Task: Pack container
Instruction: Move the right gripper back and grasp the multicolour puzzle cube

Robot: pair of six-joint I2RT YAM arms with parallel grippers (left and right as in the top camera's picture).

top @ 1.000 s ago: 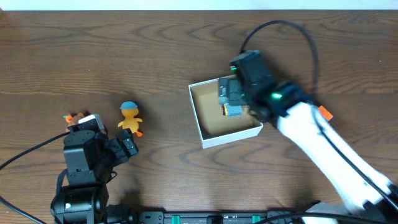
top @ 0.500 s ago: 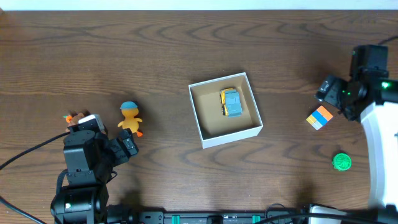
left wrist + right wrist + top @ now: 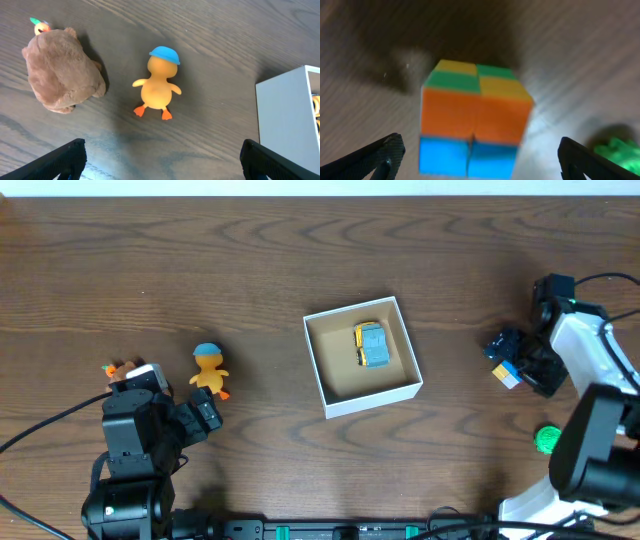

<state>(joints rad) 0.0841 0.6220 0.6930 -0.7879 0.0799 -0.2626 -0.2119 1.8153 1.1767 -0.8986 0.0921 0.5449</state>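
Note:
The container (image 3: pixel 321 370), a small white box with a tan bottom, sits at the table's middle with a yellow and blue toy car (image 3: pixel 371 344) inside. Its white wall shows at the right of the left wrist view (image 3: pixel 287 117). My right gripper (image 3: pixel 508 358) is open right over a colourful cube (image 3: pixel 507 373) at the far right; the cube (image 3: pixel 472 117) lies between the fingers (image 3: pixel 479 160), blurred. My left gripper (image 3: pixel 190 418) is open and empty (image 3: pixel 161 162), near a yellow duck with a blue cap (image 3: pixel 208 369) (image 3: pixel 159 85) and a brown plush toy (image 3: pixel 61 70).
A green ball (image 3: pixel 548 440) lies at the right, near the table's front; its edge shows in the right wrist view (image 3: pixel 615 150). The plush toy (image 3: pixel 118 369) is mostly hidden by the left arm in the overhead view.
The right gripper left the toy car in the container, swung far right and came down over the colourful cube. The left arm has not moved.

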